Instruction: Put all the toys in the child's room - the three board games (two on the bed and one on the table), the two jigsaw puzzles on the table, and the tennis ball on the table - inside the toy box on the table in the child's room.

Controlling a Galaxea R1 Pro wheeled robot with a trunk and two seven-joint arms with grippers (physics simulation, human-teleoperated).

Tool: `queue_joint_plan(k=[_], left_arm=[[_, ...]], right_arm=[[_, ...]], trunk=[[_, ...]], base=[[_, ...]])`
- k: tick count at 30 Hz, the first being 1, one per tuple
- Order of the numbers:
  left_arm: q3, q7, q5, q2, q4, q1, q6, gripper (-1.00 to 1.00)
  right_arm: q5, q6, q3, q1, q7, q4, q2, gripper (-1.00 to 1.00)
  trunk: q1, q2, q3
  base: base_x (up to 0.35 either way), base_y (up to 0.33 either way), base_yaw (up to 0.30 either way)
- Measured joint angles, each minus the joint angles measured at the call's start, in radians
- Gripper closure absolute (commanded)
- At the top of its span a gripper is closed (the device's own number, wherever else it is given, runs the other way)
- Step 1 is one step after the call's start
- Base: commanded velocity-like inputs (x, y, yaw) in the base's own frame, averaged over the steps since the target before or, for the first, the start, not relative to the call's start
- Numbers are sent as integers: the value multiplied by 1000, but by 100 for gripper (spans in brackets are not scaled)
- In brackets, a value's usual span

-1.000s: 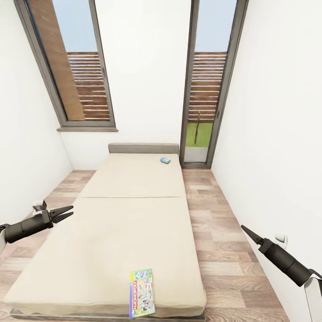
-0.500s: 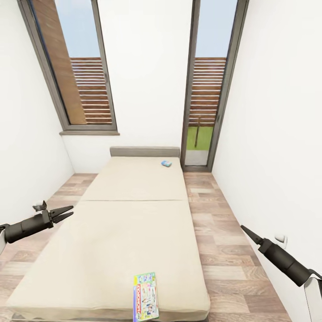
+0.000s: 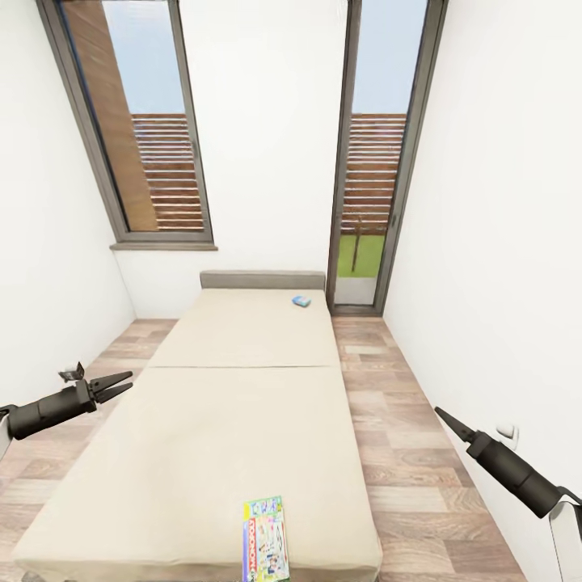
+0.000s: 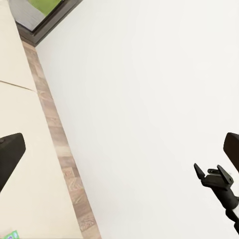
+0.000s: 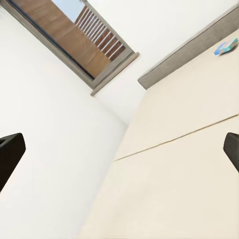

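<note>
White walls close in a narrow room with a plank floor [image 3: 404,453], two tall windows at the top of the frame and the bed [image 3: 234,404] running up the centre.

Two board games lie on the mattress. The multicolour game [image 3: 267,540] sits at the bottom centre, right at the near edge. The small blue game [image 3: 301,301] rests upper centre, close to the headboard [image 3: 263,280] and toward the bed's right side. Both are well apart from the arms.

The left gripper [image 3: 121,382], at mid left, hangs over the floor beside the bed with its fingers visibly parted and nothing between them. The right gripper [image 3: 443,415], at lower right, points up over the floor; from the head it looks like a single point, yet its wrist view shows the fingertips [image 5: 11,152] set wide apart, so it is open and empty too.

Arms held out wide and low suit travel: I judge the robot is lining up on the bed, with the near game the likely first pick. No toy has been lifted.
</note>
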Motion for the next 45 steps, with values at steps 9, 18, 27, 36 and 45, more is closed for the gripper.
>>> queue_joint_plan(k=[9,18,27,36,45], left_arm=[[0,0,0,0,0,0,0,-100],[1,0,-2,0,-1,0,0,-100],[1,-1,-1,0,-1,0,0,-100],[1,-1,-2,1,0,0,0,-100],[1,-1,-3,1,-1,0,0,-100]], right_arm=[[-1,0,0,0,0,0,-3,-100],[2,0,0,0,-1,0,1,-100],[0,0,0,0,-1,0,1,-100],[-3,1,0,0,-1,0,-4,-100],[-3,1,0,0,-1,1,-3,-100]], trunk=[[0,0,15],[0,0,30],[0,0,45],[0,0,53],[0,0,54]], base=[[-65,0,0],[-44,44,0],[-11,25,0],[-1,86,0],[-47,136,0]])
